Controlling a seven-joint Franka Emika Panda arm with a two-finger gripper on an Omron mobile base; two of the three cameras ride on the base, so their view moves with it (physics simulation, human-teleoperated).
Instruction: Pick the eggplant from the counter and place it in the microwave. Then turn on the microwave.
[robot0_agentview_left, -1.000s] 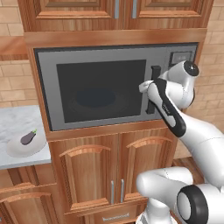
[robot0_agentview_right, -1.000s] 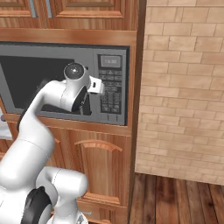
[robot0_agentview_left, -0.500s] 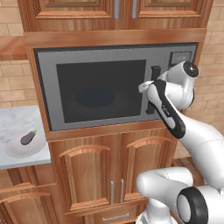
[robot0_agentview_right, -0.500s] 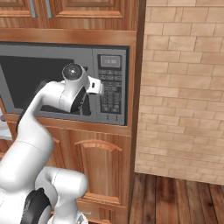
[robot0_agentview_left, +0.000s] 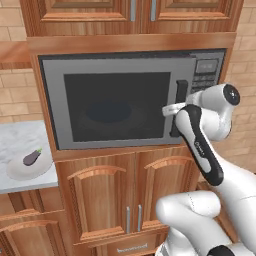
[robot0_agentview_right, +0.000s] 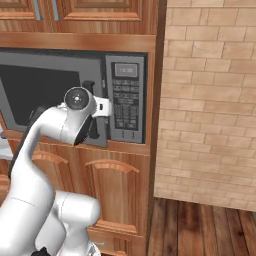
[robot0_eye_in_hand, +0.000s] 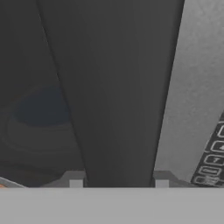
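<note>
The eggplant (robot0_agentview_left: 32, 157) lies on a white plate (robot0_agentview_left: 20, 173) on the marbled counter (robot0_agentview_left: 15, 140), far left of the arm. The microwave (robot0_agentview_left: 120, 65) has its dark glass door slightly open. My gripper (robot0_eye_in_hand: 119, 183) is at the door's vertical handle (robot0_eye_in_hand: 118, 109), and the dark bar fills the gap between my two fingertips, so the jaws are shut on it. From the right base view the white hand (robot0_agentview_right: 92, 127) covers the middle part of the handle (robot0_agentview_right: 89, 85).
The button panel (robot0_agentview_right: 125, 107) sits just right of the handle. Wooden cabinet doors (robot0_agentview_left: 100, 200) stand below the microwave and more cabinets above. A brick wall (robot0_agentview_right: 210, 100) rises to the right.
The hand has stayed at the microwave handle with only a slight shift. The door is now slightly open and the eggplant has not moved.
</note>
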